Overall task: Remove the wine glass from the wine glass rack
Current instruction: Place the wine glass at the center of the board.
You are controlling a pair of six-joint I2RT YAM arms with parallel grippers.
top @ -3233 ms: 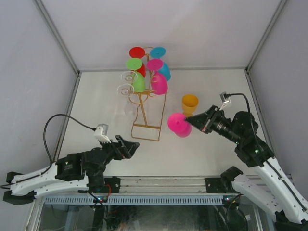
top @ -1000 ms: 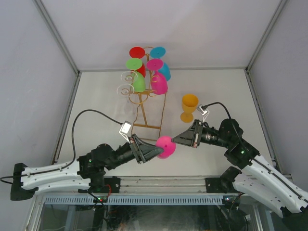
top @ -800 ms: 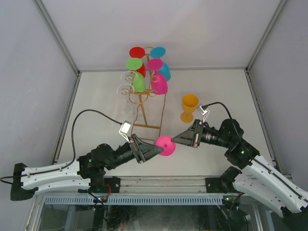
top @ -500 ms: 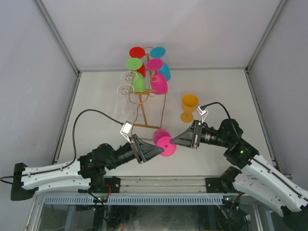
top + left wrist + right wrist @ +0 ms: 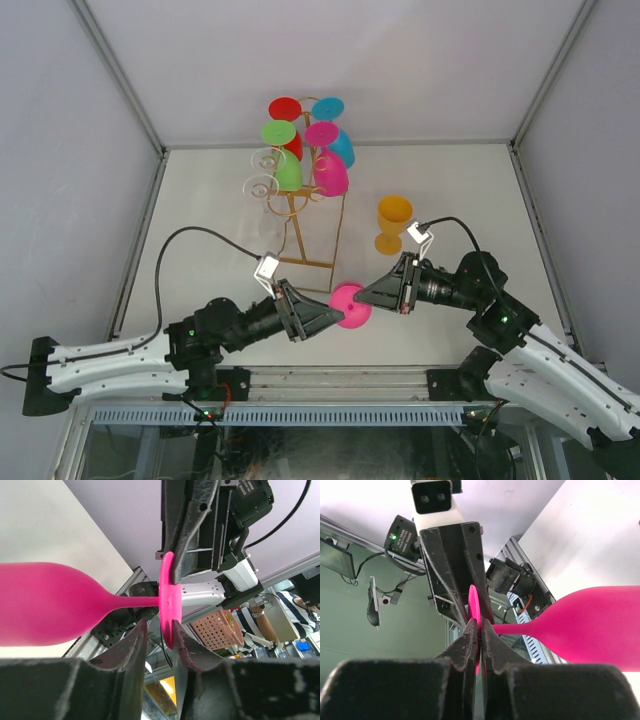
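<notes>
Holding the pink wine glass (image 5: 350,305) upside down above the front of the desk (image 5: 450,190), the right gripper (image 5: 360,297) is pinched tight on the rim of the glass's foot (image 5: 473,602). The left gripper (image 5: 333,316) meets it from the opposite side. Its fingers (image 5: 136,645) are parted astride the same foot with a gap on one side, so it does not look clamped yet. The glass is off the hooks of the wine glass rack (image 5: 305,225), so the removal itself seems done. What remains is probably a handover, or standing it near the orange glass (image 5: 393,218). Other coloured glasses (image 5: 288,170) hang on the rack.
</notes>
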